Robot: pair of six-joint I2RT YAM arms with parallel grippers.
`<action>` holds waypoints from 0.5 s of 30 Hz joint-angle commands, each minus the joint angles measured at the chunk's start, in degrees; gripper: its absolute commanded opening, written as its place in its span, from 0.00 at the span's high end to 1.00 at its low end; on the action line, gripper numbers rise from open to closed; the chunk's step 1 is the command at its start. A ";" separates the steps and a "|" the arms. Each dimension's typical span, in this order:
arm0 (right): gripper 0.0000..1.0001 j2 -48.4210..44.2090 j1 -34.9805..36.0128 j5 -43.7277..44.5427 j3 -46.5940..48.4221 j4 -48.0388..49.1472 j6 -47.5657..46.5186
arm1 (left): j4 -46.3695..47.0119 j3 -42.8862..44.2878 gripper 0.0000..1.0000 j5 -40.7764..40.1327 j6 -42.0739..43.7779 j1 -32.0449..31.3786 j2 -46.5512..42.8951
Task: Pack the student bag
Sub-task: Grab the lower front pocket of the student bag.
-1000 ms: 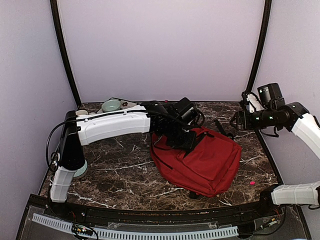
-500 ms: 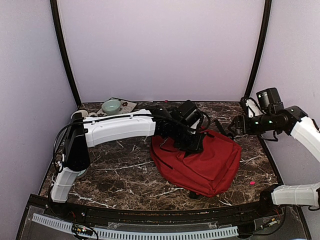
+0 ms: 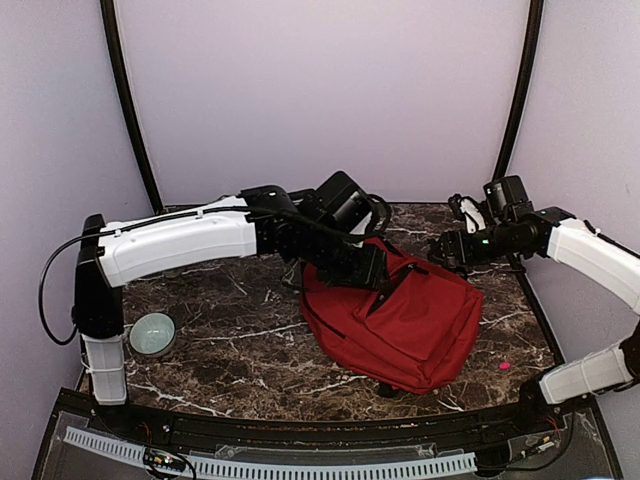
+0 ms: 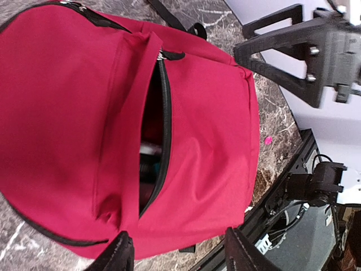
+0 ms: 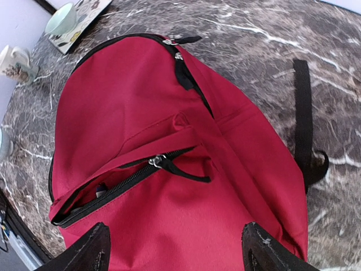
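Note:
The student bag, a red backpack, lies flat on the marble table right of centre. Its front pocket zip gapes open, and dark and pale items show inside. My left gripper hovers over the bag's upper left part. In the left wrist view the left gripper is open with only red fabric below it. My right gripper hangs above the bag's far right corner. In the right wrist view the right gripper is open and empty over the pocket, near the black zip pull.
A teal cup sits on a patterned card at the back left, with a pale mug next to it. A round glassy dish lies by the left arm's base. A small pink bit lies right of the bag. A black strap trails behind the bag.
My left gripper has opened and lifted off the bag's front pocket as the arm rose. The right arm has swung left, closer over the bag.

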 commanded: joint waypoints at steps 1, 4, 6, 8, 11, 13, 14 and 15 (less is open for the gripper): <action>0.21 2.28 -0.21 -3.63 -0.90 7.42 -7.12 | -1.51 -6.59 0.43 -2.95 -2.26 -0.31 -7.88; 0.26 4.35 -0.19 -5.25 -2.12 10.16 -10.73 | -1.93 -10.48 0.42 -3.71 -3.25 -0.31 -11.19; 0.28 5.91 -0.23 -5.21 -2.55 11.18 -13.52 | -2.91 -12.16 0.42 -4.62 -3.52 -0.31 -12.86; 0.29 7.67 -0.23 -4.51 -2.41 10.96 -16.19 | -3.75 -13.48 0.42 -5.26 -3.49 -0.07 -14.15; 0.31 10.07 -0.16 -3.86 -1.98 9.80 -20.62 | -5.80 -14.69 0.41 -5.97 -3.19 0.42 -15.13; 0.33 10.99 -0.22 -2.37 -2.14 10.19 -22.13 | -7.51 -15.03 0.41 -6.57 -3.05 0.76 -15.49; 0.35 11.47 -0.17 -1.83 -2.10 10.57 -22.71 | -7.96 -15.13 0.41 -6.79 -2.89 0.87 -15.65; 0.36 12.21 -0.14 -1.64 -2.23 10.92 -23.25 | -8.34 -15.32 0.41 -6.88 -2.74 0.98 -15.83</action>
